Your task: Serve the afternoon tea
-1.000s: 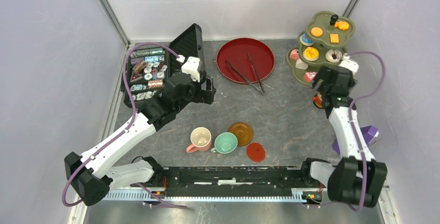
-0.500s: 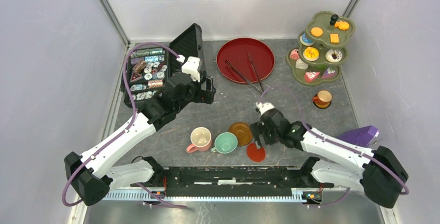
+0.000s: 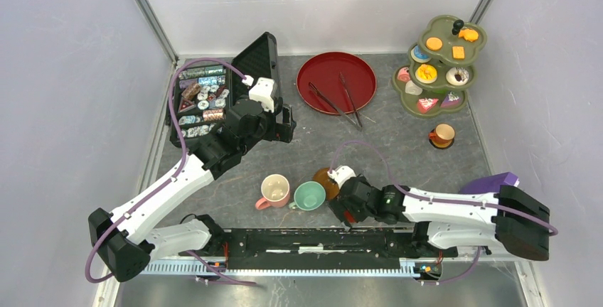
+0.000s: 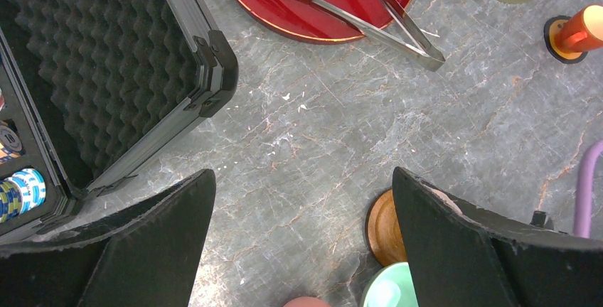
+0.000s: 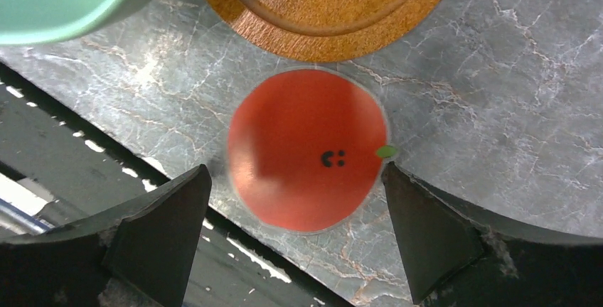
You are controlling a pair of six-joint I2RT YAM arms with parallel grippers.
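Right gripper (image 5: 295,172), jaws apart, straddles the red saucer (image 5: 306,147) at centre frame, just below the brown saucer (image 5: 323,8). The red saucer bears a small black mark, unreadable. Left gripper (image 4: 304,173) hangs spread above the table (image 4: 320,108).

Cups (image 3: 310,195) left of saucers (image 5: 306,149); tongs (image 3: 334,104) seemingly on tray (image 3: 320,72)

No readable text; the red saucer (image 5: 284,179) bears only a small black face-like mark (image 5: 332,158).
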